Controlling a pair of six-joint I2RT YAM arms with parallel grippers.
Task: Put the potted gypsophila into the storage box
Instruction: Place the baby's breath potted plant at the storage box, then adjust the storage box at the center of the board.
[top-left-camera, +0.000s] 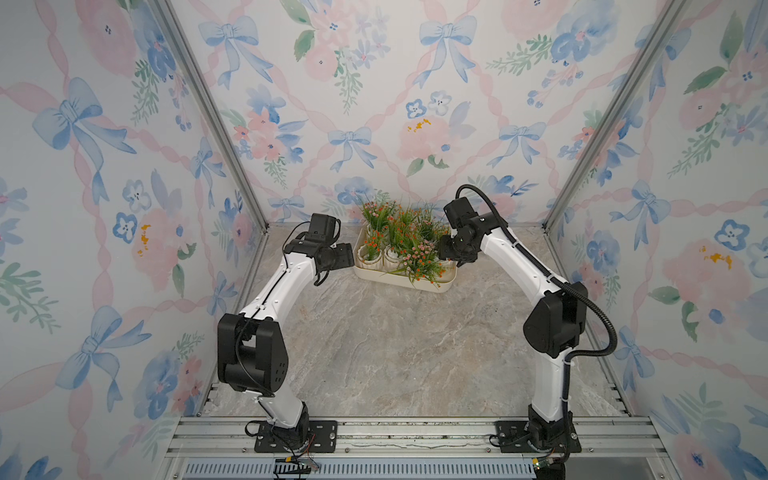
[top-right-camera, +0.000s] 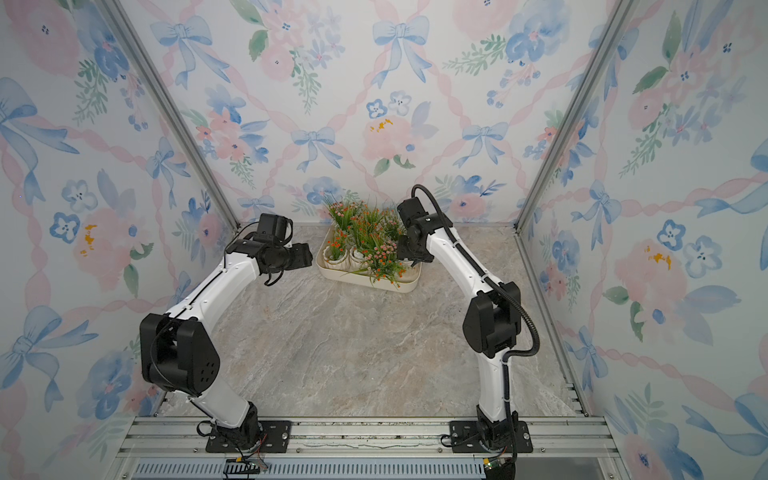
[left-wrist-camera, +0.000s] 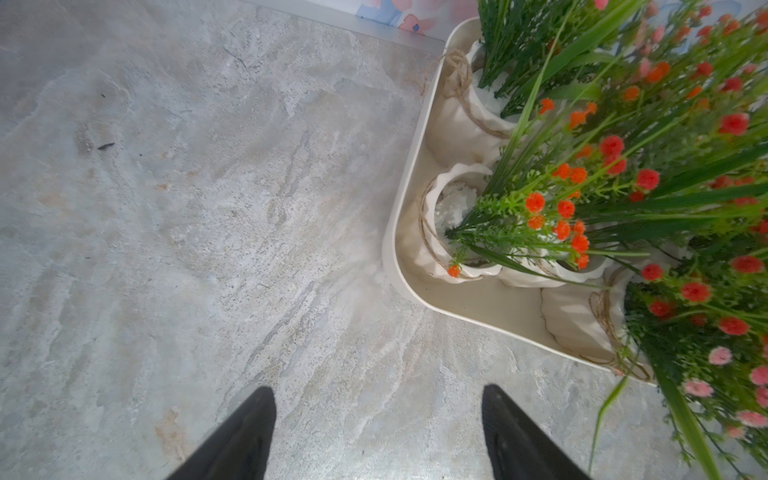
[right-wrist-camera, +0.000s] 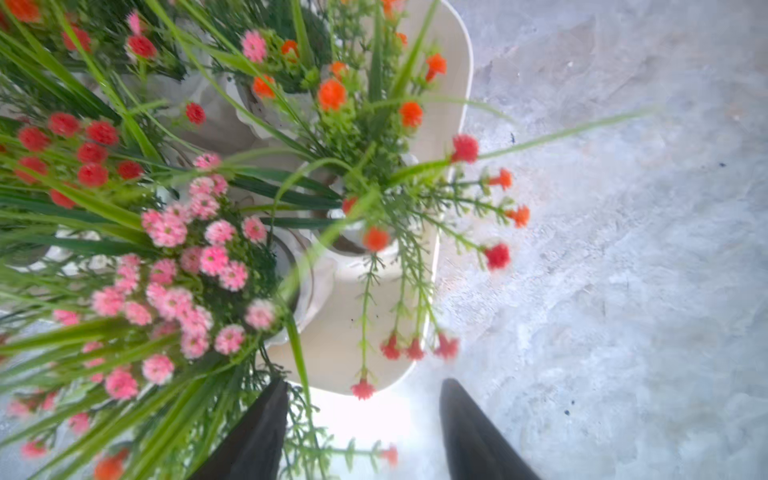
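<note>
In both top views the marble tabletop (top-left-camera: 395, 353) is bare across the centre and lower half of the frame, so I can pass freely there. At upper centre the storage box (top-left-camera: 419, 286) blocks the surface. The potted gypsophila (top-left-camera: 405, 241) fill it, with sprigs overhanging its near rim. My left gripper (left-wrist-camera: 378, 390), jaws spread, faces bare marble. My right gripper (right-wrist-camera: 365, 384), jaws apart, has sprigs across one finger.

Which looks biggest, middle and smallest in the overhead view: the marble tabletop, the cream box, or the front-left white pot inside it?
In a top view:
1. marble tabletop
2. storage box
3. front-left white pot, standing inside the box, so nearness does not muddle this order.
</note>
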